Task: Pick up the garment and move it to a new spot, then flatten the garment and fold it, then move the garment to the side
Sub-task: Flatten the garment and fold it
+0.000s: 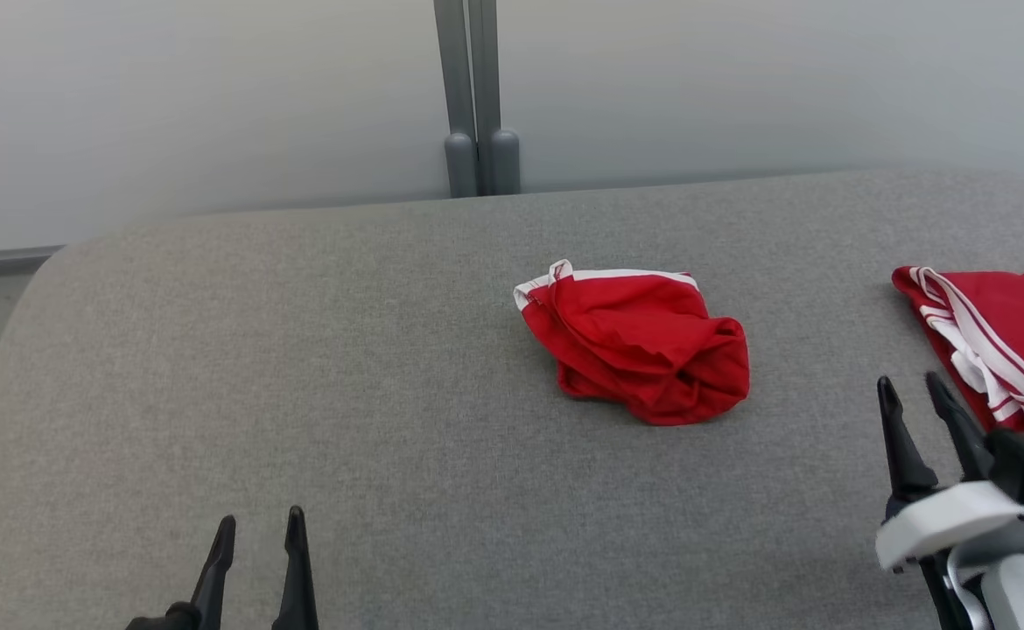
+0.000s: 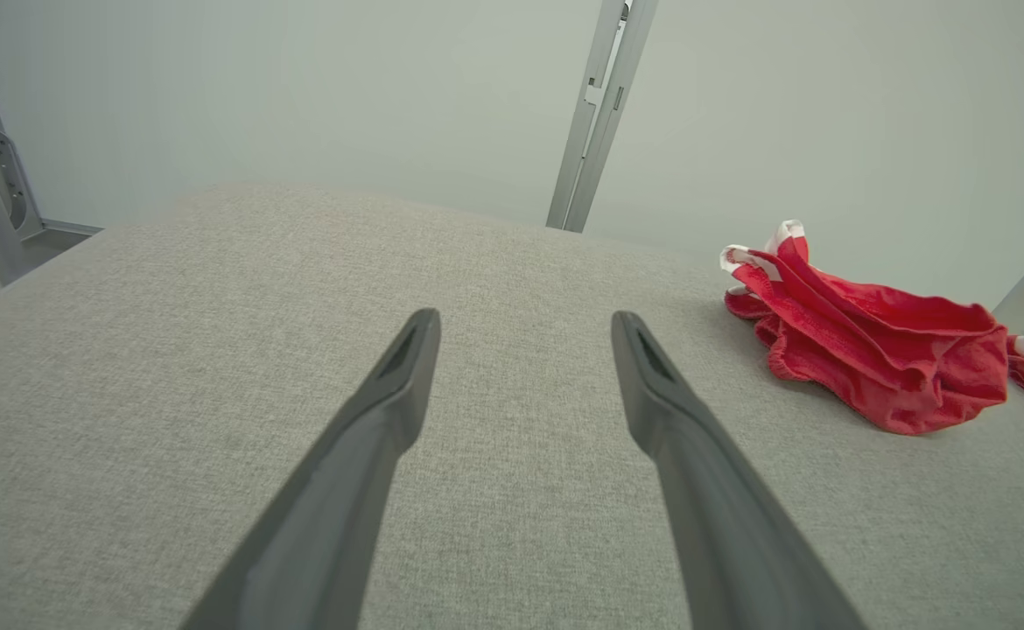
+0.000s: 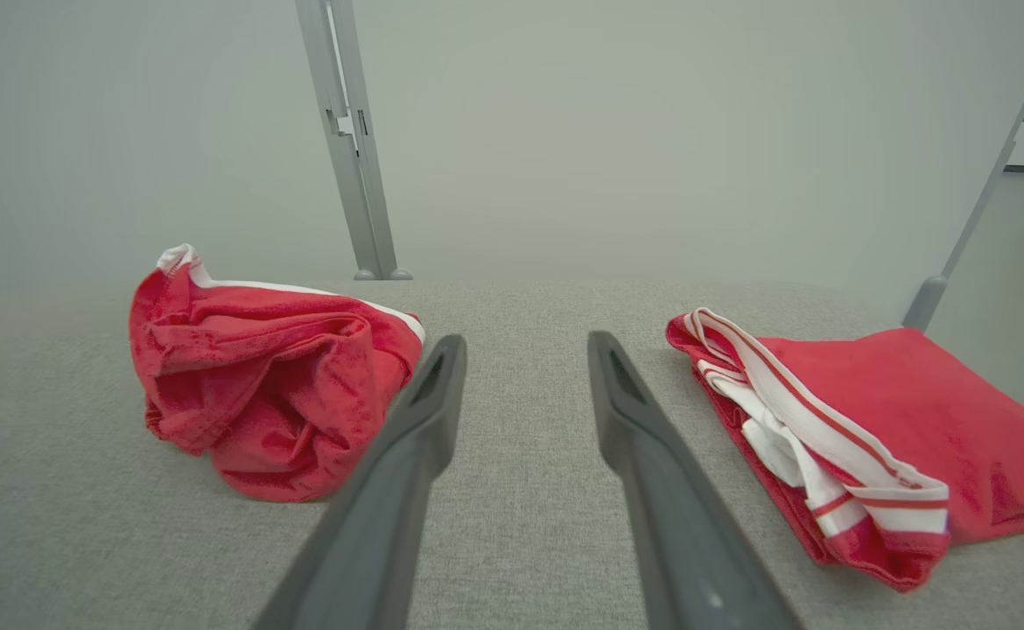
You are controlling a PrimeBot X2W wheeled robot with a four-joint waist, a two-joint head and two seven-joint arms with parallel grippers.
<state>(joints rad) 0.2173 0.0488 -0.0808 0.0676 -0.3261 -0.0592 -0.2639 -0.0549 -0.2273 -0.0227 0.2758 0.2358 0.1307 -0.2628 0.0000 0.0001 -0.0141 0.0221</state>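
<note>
Right jaws hang open and empty, crumpled garment (image 1: 639,346) left of them, folded garment (image 1: 1002,332) parked right, likely done; left jaws wide, idle.

Soft, even, fairly bright light fills all three views. The crumpled garment (image 1: 643,346) throws only a faint shadow onto the grey bench (image 1: 302,367). The wide-angle wrist views lean the metal post (image 2: 599,114) sideways; the head view is sharp.
</note>
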